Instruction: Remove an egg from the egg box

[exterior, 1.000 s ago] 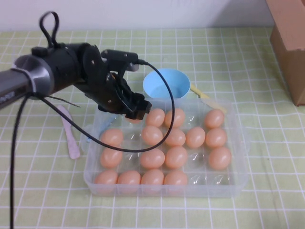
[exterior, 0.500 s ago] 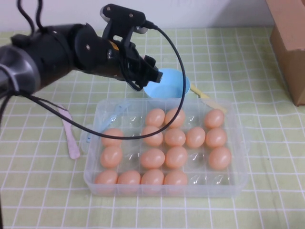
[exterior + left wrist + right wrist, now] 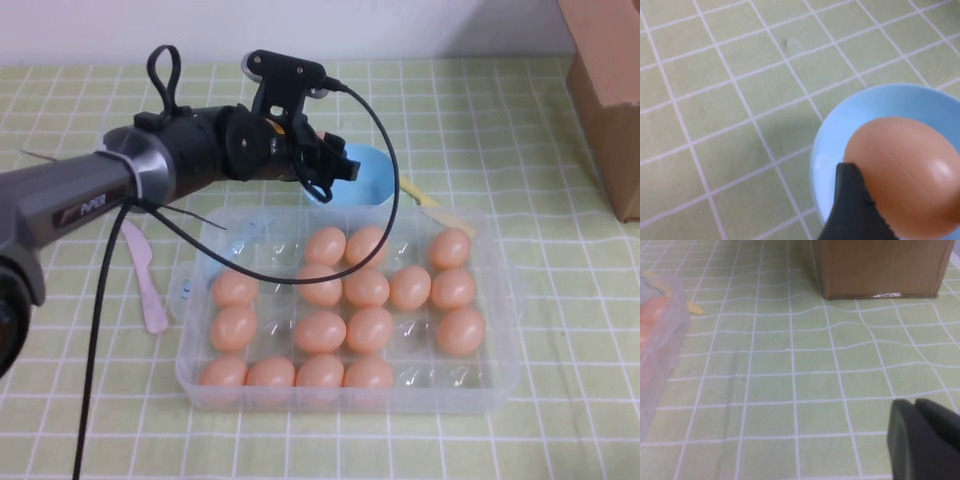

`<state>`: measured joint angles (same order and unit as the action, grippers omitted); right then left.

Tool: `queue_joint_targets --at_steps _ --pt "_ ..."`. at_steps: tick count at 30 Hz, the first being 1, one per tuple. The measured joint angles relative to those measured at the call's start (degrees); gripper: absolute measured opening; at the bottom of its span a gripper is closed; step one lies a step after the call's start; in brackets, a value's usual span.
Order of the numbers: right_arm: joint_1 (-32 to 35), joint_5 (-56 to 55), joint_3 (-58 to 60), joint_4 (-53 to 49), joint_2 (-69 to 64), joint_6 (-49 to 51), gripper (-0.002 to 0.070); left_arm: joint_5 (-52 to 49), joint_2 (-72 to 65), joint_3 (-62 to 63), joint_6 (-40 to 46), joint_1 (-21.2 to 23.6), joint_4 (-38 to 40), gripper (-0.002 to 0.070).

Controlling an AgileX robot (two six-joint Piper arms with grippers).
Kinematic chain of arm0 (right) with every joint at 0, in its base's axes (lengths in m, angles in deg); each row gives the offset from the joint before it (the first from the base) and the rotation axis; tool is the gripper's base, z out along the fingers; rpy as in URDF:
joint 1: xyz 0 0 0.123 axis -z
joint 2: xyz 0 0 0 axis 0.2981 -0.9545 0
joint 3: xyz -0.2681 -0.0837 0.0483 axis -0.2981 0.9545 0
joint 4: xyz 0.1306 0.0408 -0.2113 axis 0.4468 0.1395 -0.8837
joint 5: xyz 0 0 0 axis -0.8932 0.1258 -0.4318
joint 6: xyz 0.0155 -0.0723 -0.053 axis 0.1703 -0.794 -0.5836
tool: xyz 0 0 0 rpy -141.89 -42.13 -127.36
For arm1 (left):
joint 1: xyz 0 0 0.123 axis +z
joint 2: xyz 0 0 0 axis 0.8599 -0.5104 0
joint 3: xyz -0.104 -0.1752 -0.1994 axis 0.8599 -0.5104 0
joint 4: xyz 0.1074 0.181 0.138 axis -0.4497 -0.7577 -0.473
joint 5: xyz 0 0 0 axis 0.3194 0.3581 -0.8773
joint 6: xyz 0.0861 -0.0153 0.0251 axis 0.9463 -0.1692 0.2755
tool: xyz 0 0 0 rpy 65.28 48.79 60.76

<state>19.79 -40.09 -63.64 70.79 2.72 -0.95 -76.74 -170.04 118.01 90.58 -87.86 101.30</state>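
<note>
My left gripper (image 3: 322, 168) is shut on a peach-orange egg (image 3: 905, 170) and holds it just above the left part of the round light-blue bowl (image 3: 368, 176). In the left wrist view one black finger (image 3: 852, 205) presses the egg's side, with the bowl (image 3: 835, 130) under it. In the high view the gripper hides the egg. The clear plastic egg box (image 3: 350, 398) lies in front of the bowl, with several eggs in its cups and some cups empty. My right gripper (image 3: 922, 440) is shut and empty, low over the checked cloth to the right of the box, out of the high view.
A pink spatula (image 3: 145, 280) lies left of the egg box. A yellow utensil (image 3: 432, 206) lies behind the box's back right corner. A cardboard box (image 3: 605, 90) stands at the far right, also in the right wrist view (image 3: 880, 265). The egg box's wall (image 3: 660, 340) shows there too.
My left gripper has risen out of the egg box's back left part with the egg and moved back and right to the blue bowl. The right gripper shows no earlier frame.
</note>
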Motion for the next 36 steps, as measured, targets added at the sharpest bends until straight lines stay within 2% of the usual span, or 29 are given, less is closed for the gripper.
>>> queue_joint_targets --at_steps 4,9,16,19,22,25,27,32,36 --pt "0.0 0.0 0.0 0.0 0.0 0.0 -0.0018 -0.41 -2.17 2.48 0.0 -0.25 0.37 0.0384" --pt "0.0 0.0 0.0 0.0 0.0 0.0 -0.0018 -1.85 -3.26 2.87 0.0 -0.78 0.37 0.0482" --pt "0.0 0.0 0.0 0.0 0.0 0.0 -0.0018 -5.1 -1.01 2.87 0.0 -1.07 -0.12 0.0495" --pt "0.0 0.0 0.0 0.0 0.0 0.0 -0.0018 -4.81 3.45 0.52 0.11 -1.12 -0.93 0.0438" --pt "0.0 0.0 0.0 0.0 0.0 0.0 -0.0018 -1.59 9.64 -5.6 0.38 -1.12 -3.59 0.0301" --pt "0.0 0.0 0.0 0.0 0.0 0.0 -0.0018 5.69 17.11 -15.75 0.49 -1.12 -6.68 0.0123" --pt "0.0 0.0 0.0 0.0 0.0 0.0 -0.0018 11.34 23.03 -23.11 0.6 -1.12 -7.44 0.005" --pt "0.0 0.0 0.0 0.0 0.0 0.0 -0.0018 19.4 38.69 -37.31 0.7 -1.12 -8.03 0.0004" --pt "0.0 0.0 0.0 0.0 0.0 0.0 -0.0018 19.38 51.8 -45.15 0.7 -1.12 -8.03 -0.0001"
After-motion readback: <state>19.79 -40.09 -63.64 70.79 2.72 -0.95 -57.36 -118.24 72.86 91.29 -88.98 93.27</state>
